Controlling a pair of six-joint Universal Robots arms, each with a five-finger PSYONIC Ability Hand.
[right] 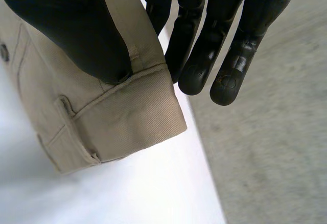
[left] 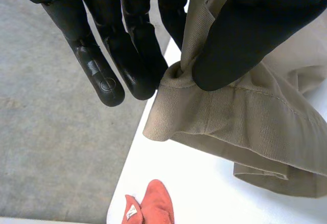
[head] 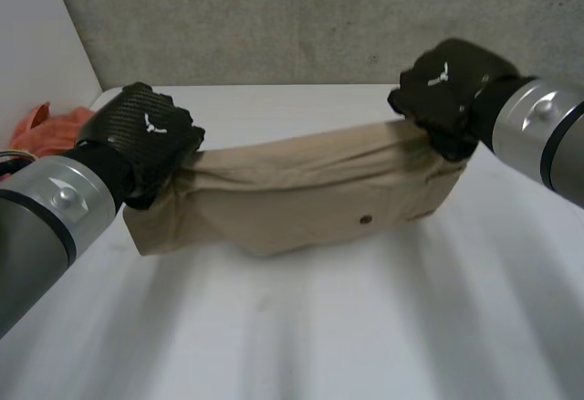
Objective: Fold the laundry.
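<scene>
Tan trousers [head: 310, 190] stretch between our two hands over the middle of the white surface [head: 365, 327]. Our left hand [head: 146, 135] pinches the left end between thumb and fingers, and our right hand [head: 443, 85] pinches the waistband end at the right likewise. An orange cloth [head: 46, 126] lies at the far left.

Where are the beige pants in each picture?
Head view: the pants stretch between the left hand and the right hand, above the white table.
Left wrist view: one end of the pants is pinched between the left hand's thumb and fingers.
Right wrist view: the belt-loop end is pinched under the right hand's thumb.
Shared landmark: the white table below the pants.
</scene>
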